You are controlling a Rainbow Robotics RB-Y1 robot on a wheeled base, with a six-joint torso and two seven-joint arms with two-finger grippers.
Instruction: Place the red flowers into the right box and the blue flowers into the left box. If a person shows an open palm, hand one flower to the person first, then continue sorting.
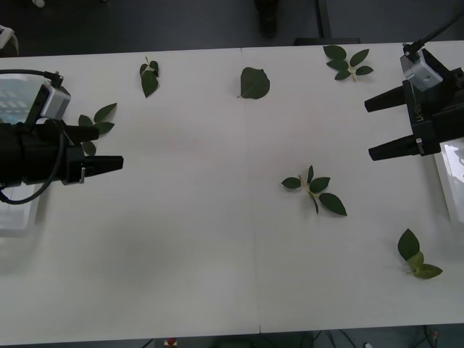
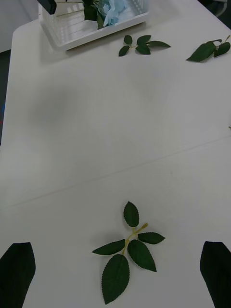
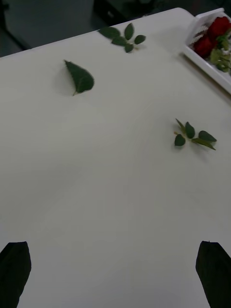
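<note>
White counter (image 1: pixel 217 239) bears loose leaf sprigs (image 1: pixel 315 190); red flowers (image 3: pixel 211 38) and blue flowers (image 2: pixel 114 10) lie boxed, so left end effector (image 1: pixel 109 164) and right end effector (image 1: pixel 378 129) hover released.

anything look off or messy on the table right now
Loose green leaf sprigs lie scattered across the table, outside both trays. Red flowers sit in the right box, blue flowers in the left box.

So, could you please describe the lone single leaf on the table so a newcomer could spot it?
Look along the far edge of the white table, about midway between the two arms. The single leaf lies there, broad and dark; unlike the neighbouring sprigs, it has no cluster of small leaflets.
</note>
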